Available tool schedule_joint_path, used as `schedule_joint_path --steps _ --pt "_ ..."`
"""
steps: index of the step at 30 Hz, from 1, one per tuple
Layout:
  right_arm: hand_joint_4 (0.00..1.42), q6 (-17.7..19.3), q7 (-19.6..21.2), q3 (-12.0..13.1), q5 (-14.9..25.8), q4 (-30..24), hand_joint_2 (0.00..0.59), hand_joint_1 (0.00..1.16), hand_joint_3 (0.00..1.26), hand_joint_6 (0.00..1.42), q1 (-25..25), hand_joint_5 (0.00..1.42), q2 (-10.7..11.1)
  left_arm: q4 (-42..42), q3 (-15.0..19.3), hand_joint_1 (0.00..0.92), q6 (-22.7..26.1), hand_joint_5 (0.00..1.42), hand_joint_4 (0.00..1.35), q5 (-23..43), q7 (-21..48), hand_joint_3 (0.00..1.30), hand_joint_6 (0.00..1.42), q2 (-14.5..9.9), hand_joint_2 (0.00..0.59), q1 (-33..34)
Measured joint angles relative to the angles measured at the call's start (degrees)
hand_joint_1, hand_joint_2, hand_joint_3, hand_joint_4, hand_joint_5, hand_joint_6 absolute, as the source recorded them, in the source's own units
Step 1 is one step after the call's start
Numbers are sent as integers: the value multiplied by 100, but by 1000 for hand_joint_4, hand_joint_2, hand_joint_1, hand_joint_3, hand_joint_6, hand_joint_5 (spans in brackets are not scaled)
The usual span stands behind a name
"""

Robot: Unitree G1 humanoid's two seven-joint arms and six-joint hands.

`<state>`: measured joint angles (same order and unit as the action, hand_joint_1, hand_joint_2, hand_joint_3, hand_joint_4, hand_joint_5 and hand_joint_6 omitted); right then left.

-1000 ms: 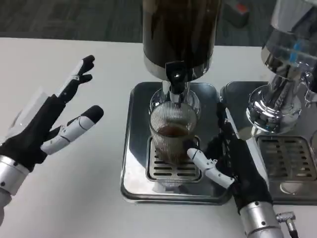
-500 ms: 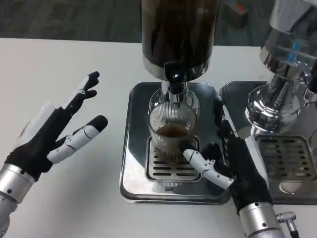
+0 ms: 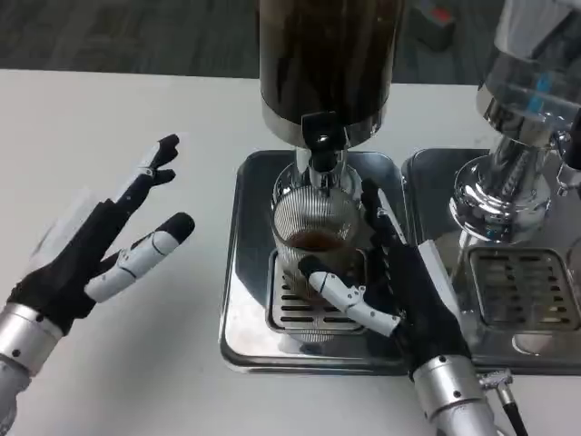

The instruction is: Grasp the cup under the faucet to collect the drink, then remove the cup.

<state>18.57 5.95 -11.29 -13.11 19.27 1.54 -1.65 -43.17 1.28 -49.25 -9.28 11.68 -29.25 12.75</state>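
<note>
— What do we have before us, biggest thing first?

— We see a white table (image 3: pixel 109 109), and on it a dark drink dispenser (image 3: pixel 327 64) standing over a steel drip tray (image 3: pixel 245 272). A second, chrome machine (image 3: pixel 517 163) sits to its right on its own tray. Under the faucet (image 3: pixel 322 145) stands the ribbed glass cup (image 3: pixel 313 236), on the tray's grate, with a little brown drink in the bottom. We judge it is parked there so the stream falls straight in.

— And our hands?

— Our right hand (image 3: pixel 399 282) is wrapped partway around the cup: the thumb crosses its front low down, the fingers rise along its right side. Whether the grip is firm, we cannot tell; the contact is hidden. Our left hand (image 3: pixel 100 245) hovers over the bare table, fingers spread, holding nothing, apparently waiting.

— What differs from half a second ago?

— The right hand has slid left and forward, closing in on the cup, the thumb now reaching across its face. The left hand has barely shifted. The cup has not moved.
</note>
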Motion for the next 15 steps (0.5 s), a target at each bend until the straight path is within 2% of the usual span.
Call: schedule_joint_path --steps 4,7,9,15 --pt "0 10 -1 -10 -3 90 186 750 0 5 17 0 -3 -49 -48 0 -155 4 0 -377 -231 0 0 -87 160 -52" --pt "0 17 -1 -18 -19 108 186 751 0 10 30 0 0 -61 -196 0 -232 0 0 -856 -510 0 0 -245 157 -113" --pt "0 18 -1 -38 -51 108 185 753 0 12 33 0 3 -112 -274 0 -230 0 0 -1035 -599 0 0 -267 157 -190" --pt "0 18 2 -68 -156 111 181 770 0 37 35 0 7 -154 -424 0 -228 0 0 -1143 -686 0 0 -255 159 -392"
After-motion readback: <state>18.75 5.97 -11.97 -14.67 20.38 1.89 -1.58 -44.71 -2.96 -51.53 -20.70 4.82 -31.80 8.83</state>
